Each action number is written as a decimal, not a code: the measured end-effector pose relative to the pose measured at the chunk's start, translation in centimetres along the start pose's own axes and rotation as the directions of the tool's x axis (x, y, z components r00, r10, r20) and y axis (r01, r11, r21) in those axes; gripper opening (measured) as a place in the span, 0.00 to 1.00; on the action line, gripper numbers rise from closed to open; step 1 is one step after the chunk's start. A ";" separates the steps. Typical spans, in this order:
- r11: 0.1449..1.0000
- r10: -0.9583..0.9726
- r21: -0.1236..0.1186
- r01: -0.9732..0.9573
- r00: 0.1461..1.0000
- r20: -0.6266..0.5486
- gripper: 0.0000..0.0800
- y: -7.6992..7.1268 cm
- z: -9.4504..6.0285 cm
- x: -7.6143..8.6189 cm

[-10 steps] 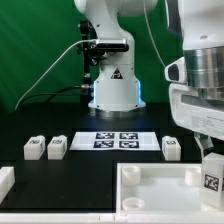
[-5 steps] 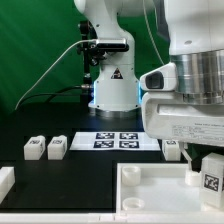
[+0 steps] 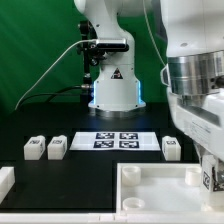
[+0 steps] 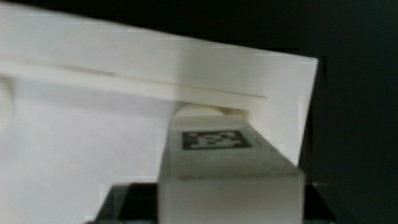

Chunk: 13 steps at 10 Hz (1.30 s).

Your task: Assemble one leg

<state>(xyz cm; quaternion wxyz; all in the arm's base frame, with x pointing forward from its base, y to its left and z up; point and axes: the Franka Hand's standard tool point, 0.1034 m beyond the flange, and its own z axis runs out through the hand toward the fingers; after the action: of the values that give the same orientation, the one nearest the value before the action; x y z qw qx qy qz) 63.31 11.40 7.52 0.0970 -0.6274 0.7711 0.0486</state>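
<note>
My gripper (image 3: 209, 172) is at the exterior view's right, shut on a leg (image 3: 212, 180). The leg is a small white block with a black-and-white marker, held upright at the right near corner of the big white tray-like piece (image 3: 150, 172). In the wrist view the leg (image 4: 224, 165) fills the space between my dark fingers (image 4: 132, 198). Its far end meets the tray's white surface (image 4: 125, 90) by the raised rim. Three more legs lie on the black table: two at the left (image 3: 34, 148) (image 3: 57, 147) and one at the right (image 3: 171, 148).
The marker board (image 3: 119, 140) lies at the middle of the table in front of the robot's base (image 3: 112, 90). Another white part (image 3: 5, 182) sits at the left edge. A green curtain hangs behind.
My wrist has turned above the tray's corner. The held leg has stayed at almost the same spot, perhaps slightly lower.
</note>
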 end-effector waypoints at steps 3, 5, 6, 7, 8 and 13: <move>1.000 -0.004 0.004 0.004 1.000 0.010 0.37 0.1 0.1 -0.1; 0.961 -0.278 -0.014 0.278 0.961 -0.010 0.71 0.3 0.2 0.0; 0.898 -0.439 -0.038 0.439 0.898 -0.013 0.78 0.4 0.1 -0.2; 0.792 -0.609 -0.069 0.607 0.792 -0.034 0.78 0.6 0.0 -0.6; 0.670 -0.741 -0.075 0.738 0.670 -0.031 0.81 0.5 0.0 -0.6; 0.040 -0.999 -0.148 0.988 0.042 0.010 0.81 0.5 0.1 -0.1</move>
<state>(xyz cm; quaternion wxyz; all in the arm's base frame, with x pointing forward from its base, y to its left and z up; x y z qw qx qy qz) 62.88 11.64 7.38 0.0306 -0.9917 0.1236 -0.0179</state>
